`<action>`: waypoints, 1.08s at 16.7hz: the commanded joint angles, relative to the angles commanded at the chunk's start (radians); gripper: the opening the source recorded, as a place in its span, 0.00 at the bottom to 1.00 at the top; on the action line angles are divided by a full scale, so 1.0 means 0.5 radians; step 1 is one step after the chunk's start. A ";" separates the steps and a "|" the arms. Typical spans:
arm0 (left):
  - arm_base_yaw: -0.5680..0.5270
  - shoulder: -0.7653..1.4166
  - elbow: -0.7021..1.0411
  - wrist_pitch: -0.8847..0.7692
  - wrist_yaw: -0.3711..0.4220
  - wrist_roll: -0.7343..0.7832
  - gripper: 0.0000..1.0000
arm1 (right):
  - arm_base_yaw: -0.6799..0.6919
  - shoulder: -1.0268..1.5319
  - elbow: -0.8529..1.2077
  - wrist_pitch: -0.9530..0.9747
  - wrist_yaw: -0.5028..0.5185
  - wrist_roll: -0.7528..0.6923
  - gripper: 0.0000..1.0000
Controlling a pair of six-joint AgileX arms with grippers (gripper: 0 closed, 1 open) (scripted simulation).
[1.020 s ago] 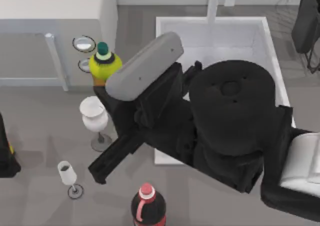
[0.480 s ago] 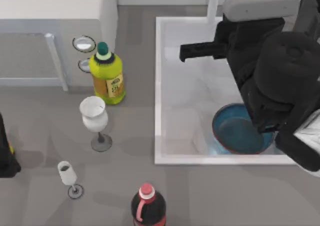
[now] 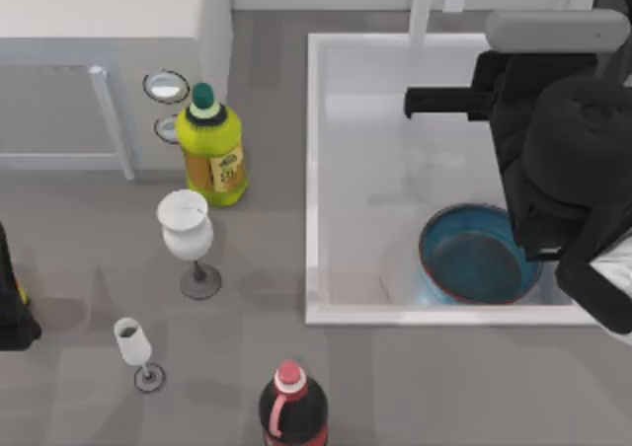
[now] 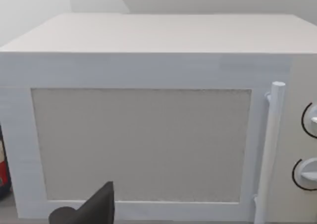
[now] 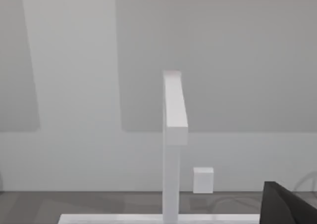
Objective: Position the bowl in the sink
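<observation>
Since half a second ago my right arm's pincer [image 3: 420, 102] has drawn rightward above the large white rectangular sink [image 3: 314, 170], its fingers' state untellable, leaving the wide teal-blue bowl [image 3: 476, 257] resting inside; retreating well calls for lifting clear without clipping the upright white faucet [image 3: 423, 7].

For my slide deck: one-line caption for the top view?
Bowl resting in the sink, right arm above it.

Bowl [image 3: 472, 262] right edge hidden under right arm; cola bottle [image 3: 292, 407] cut off at bottom edge.
</observation>
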 joint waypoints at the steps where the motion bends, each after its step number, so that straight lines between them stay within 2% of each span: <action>1: 0.000 0.000 0.000 0.000 0.000 0.000 1.00 | 0.000 0.000 0.000 0.000 0.000 0.000 0.00; 7: 0.000 0.000 0.000 0.000 0.000 0.000 1.00 | 0.014 0.152 -0.015 0.162 0.004 -0.002 0.00; 18: 0.000 0.000 0.000 0.000 0.000 0.000 1.00 | 0.006 1.018 -0.139 1.205 0.023 -0.004 0.00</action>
